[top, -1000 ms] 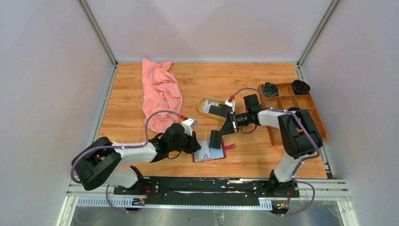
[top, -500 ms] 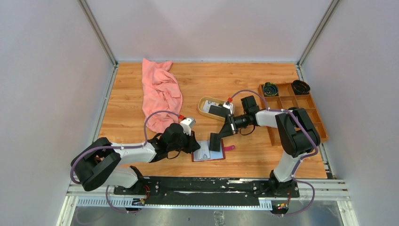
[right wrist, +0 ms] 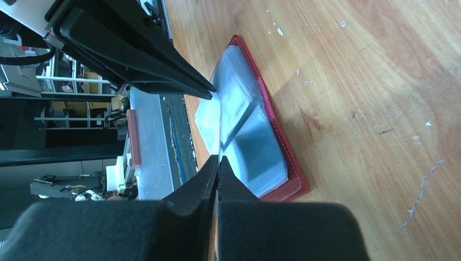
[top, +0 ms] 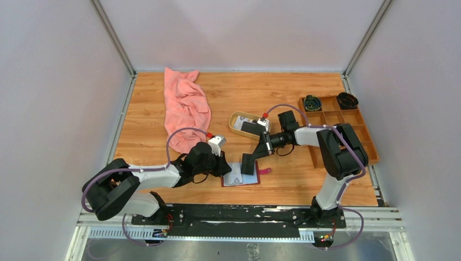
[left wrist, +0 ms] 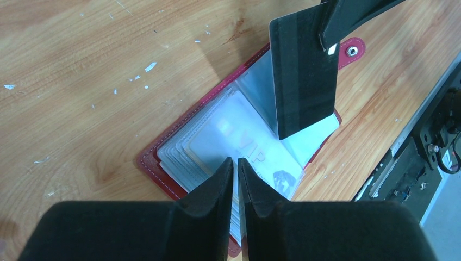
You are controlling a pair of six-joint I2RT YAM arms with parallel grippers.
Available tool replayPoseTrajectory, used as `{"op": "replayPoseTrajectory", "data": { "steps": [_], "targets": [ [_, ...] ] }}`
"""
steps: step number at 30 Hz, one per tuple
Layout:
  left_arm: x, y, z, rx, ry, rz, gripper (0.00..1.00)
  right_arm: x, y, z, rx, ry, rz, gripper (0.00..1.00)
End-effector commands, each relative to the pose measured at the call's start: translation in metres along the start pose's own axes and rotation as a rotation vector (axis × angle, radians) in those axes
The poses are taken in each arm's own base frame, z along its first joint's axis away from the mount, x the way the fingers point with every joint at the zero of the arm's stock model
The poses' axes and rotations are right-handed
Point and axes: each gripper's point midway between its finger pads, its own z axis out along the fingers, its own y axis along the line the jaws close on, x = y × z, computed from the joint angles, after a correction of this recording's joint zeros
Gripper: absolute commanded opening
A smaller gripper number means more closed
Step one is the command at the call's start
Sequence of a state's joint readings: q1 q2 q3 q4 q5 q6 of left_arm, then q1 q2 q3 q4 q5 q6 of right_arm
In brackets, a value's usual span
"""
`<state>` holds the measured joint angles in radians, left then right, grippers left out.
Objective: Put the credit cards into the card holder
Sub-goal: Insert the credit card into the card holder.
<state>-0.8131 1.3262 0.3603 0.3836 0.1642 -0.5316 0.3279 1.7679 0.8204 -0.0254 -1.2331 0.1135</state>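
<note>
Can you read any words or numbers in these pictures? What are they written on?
"VIP": on the pale grey card inside a clear sleeve of the open dark red leather-like card holder.
Small dark print on a sleeved card in the right wrist view: too blurred to read.
Flat black card standing over the holder: no writing shows.

Bright, even light, soft shadows on the table [top: 272,92], pale sheen on the card holder [left wrist: 217,130] sleeves.

Pale grey walls [top: 239,32] enclose the evenly lit wooden desk [top: 250,89] on three sides, with slim metal posts [top: 112,37] rising from its far corners.
</note>
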Motion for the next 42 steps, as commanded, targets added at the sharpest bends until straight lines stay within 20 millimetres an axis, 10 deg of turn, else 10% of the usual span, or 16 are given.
{"op": "replayPoseTrajectory", "data": {
  "steps": [1, 32, 42],
  "targets": [
    [0.037, 0.03, -0.006, -0.105, 0.113, -0.007, 0.15, 0.001, -0.004, 0.005, 0.022, 0.015, 0.017, 0.0],
    [-0.001, 0.001, -0.023, -0.001, -0.025, -0.039, 0.32, 0.008, -0.019, 0.026, 0.053, 0.035, 0.163, 0.0],
    [0.014, 0.005, -0.027, 0.0, -0.001, -0.065, 0.35, 0.01, -0.021, 0.031, 0.078, 0.041, 0.185, 0.0]
  ]
}}
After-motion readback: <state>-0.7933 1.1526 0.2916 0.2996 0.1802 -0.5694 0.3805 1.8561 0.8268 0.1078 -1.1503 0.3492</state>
